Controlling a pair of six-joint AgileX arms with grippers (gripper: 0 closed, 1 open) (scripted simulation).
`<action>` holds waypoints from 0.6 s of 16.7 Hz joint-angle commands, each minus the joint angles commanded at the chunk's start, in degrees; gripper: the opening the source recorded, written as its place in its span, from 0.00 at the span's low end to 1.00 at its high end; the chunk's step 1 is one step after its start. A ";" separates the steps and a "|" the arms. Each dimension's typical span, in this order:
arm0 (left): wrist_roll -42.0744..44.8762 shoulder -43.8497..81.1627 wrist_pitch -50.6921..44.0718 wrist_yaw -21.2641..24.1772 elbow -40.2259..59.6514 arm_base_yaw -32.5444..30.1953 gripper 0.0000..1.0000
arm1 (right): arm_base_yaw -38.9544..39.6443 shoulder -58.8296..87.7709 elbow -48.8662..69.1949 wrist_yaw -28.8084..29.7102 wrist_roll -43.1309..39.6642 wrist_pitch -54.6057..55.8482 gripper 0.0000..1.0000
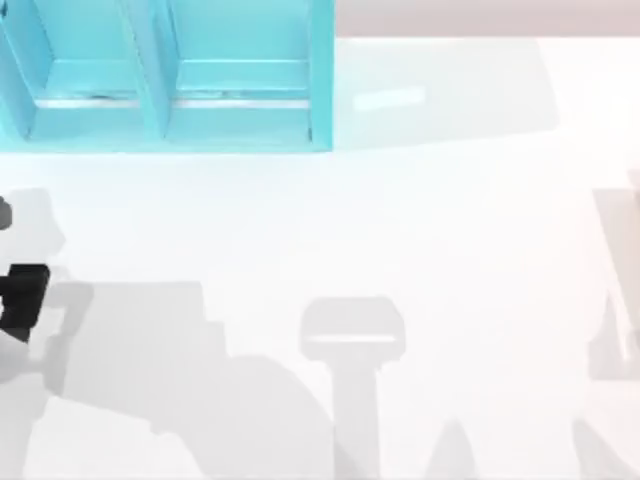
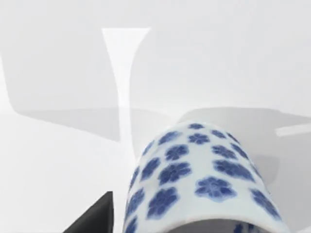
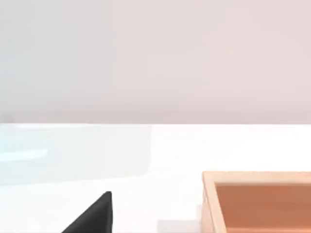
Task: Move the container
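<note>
Fingers' state impossible to tell. Large turquoise thick-walled container point(image 1: 165, 75) with inner divider at far left desk point(image 1: 420, 230) edge; glossy blue-flowered white porcelain cylinder point(image 2: 199, 179) close before left wrist; open white surface rightward.

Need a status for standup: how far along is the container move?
Done: nothing visible; the container sits at the table's far left edge with no end effector on it.
In hand: the left arm is at the top view's left edge, well short of the container; its wrist view faces a blue-flowered white cup.
Left: reaching, gripping and moving the container. The right wrist view shows a wooden box.
</note>
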 joint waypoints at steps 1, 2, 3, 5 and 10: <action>0.00 0.00 0.00 0.00 0.00 0.00 0.85 | 0.00 0.00 0.00 0.00 0.00 0.00 1.00; 0.00 0.00 0.00 0.00 0.00 0.00 0.77 | 0.00 0.00 0.00 0.00 0.00 0.00 1.00; 0.00 0.00 0.00 0.00 0.00 0.00 0.70 | 0.00 0.00 0.00 0.00 0.00 0.00 1.00; 0.00 0.00 0.00 0.00 0.00 0.00 0.55 | 0.00 0.00 0.00 0.00 0.00 0.00 1.00; 0.00 0.00 0.00 0.00 0.00 0.00 0.17 | 0.00 0.00 0.00 0.00 0.00 0.00 1.00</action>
